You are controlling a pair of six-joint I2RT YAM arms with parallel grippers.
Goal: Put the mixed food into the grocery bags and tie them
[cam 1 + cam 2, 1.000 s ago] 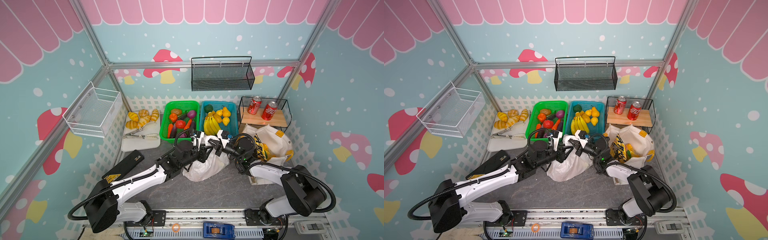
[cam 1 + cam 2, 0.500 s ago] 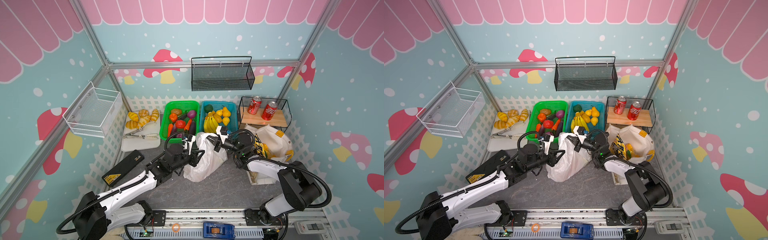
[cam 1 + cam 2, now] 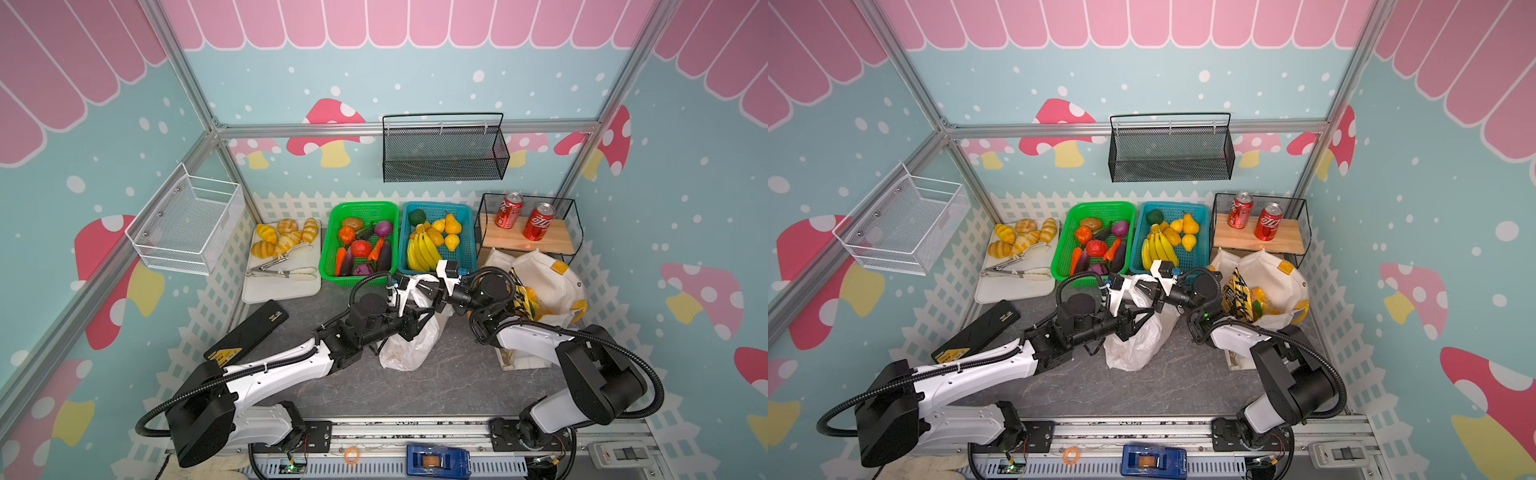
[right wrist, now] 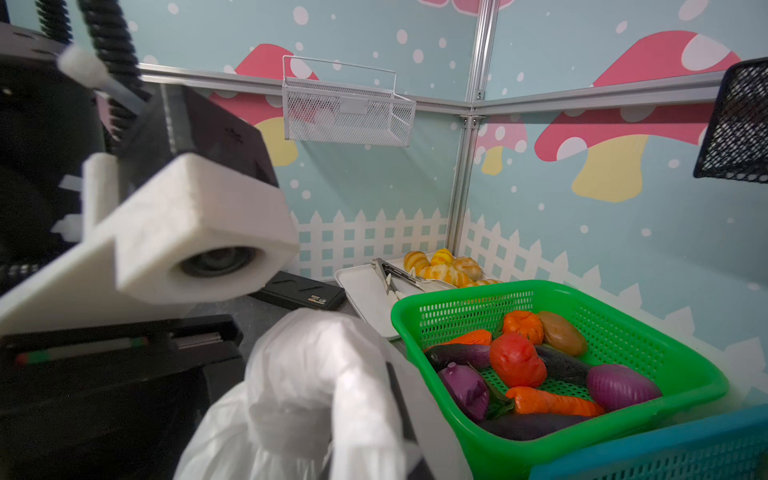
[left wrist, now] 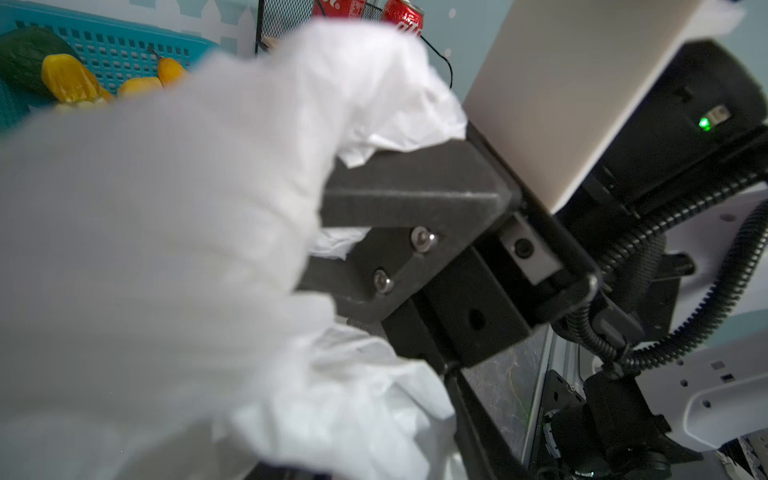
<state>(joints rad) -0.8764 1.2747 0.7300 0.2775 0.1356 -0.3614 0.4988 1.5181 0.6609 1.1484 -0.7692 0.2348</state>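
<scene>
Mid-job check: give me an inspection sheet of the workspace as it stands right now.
Surface: grey tabletop, no spills seen.
Job's things: white plastic bag stands mid-table; cream tote at right holds a snack packet; yellow fruits lie in blue basket.
Clutter: green basket of vegetables, bread rolls, soda cans, black box.
Grippers: right claw shut on the bag's top; left claw beside it, grip unclear.
Cables: arm hoses, no snag seen.
Surroundings: white wire basket, black mesh basket on walls.

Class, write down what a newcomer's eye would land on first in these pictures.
Both arms meet mid-table over the white plastic bag, the right pincer shut on its top and the left pincer close by. Behind stand a green basket of vegetables and a blue basket with bananas; the cream tote sits at right.
</scene>
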